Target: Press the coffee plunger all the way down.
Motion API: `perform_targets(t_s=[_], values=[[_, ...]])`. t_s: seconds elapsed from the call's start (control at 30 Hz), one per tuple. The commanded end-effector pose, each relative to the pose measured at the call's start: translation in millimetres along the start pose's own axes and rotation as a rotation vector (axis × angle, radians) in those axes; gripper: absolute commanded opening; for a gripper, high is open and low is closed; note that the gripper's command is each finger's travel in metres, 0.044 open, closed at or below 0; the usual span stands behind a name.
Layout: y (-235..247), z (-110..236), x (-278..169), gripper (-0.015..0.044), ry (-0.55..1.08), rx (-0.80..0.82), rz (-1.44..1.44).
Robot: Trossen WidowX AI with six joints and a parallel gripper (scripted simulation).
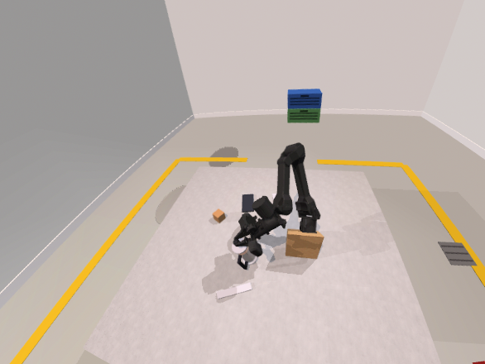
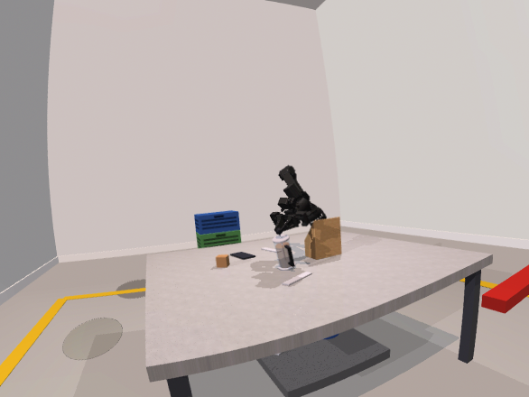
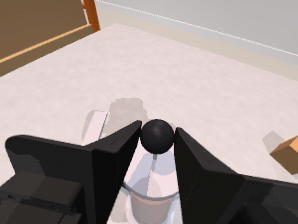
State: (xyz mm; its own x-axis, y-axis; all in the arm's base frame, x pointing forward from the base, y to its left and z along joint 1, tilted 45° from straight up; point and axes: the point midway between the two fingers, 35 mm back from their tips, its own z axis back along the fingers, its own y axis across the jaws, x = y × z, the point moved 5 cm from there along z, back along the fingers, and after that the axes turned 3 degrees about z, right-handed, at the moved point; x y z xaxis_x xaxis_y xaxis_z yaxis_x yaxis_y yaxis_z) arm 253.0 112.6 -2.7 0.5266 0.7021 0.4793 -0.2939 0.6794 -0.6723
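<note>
The coffee press (image 1: pixel 248 256) (image 2: pixel 283 255) (image 3: pixel 150 192) stands upright on the table, a clear jar with a white lid and a black handle. Its plunger ends in a round black knob (image 3: pixel 157 135). My gripper (image 3: pixel 158 128) (image 1: pixel 242 241) (image 2: pixel 280 232) is right above the press and is shut on the knob, one finger on each side. The knob sits close above the lid, with only a short bit of rod showing. In the top and exterior views the knob is hidden by the fingers.
A brown cardboard box (image 1: pixel 304 244) (image 2: pixel 323 237) stands right beside the press. A small orange cube (image 1: pixel 218 215) (image 2: pixel 222 260) (image 3: pixel 286 153), a dark flat slab (image 1: pixel 247 202) (image 2: pixel 242 255) and a white flat bar (image 1: pixel 233 290) (image 2: pixel 297 279) lie around it. Blue and green crates (image 1: pixel 304 105) stand by the far wall.
</note>
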Motion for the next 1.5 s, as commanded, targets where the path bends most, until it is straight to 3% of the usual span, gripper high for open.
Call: perform_targets(t_s=[0.0,0.93,1.33,1.47], values=[[0.3,-2.7,-4.8,0.0118,0.022,-0.003,0.014],[0.8,-2.6,0.0,0.0118,0.008,-0.002,0.004],[0.8,-2.6,0.0,0.0433,0.008,-0.002,0.004],[0.8,-1.2,2.0,0.044,-0.001,-0.003,-0.001]])
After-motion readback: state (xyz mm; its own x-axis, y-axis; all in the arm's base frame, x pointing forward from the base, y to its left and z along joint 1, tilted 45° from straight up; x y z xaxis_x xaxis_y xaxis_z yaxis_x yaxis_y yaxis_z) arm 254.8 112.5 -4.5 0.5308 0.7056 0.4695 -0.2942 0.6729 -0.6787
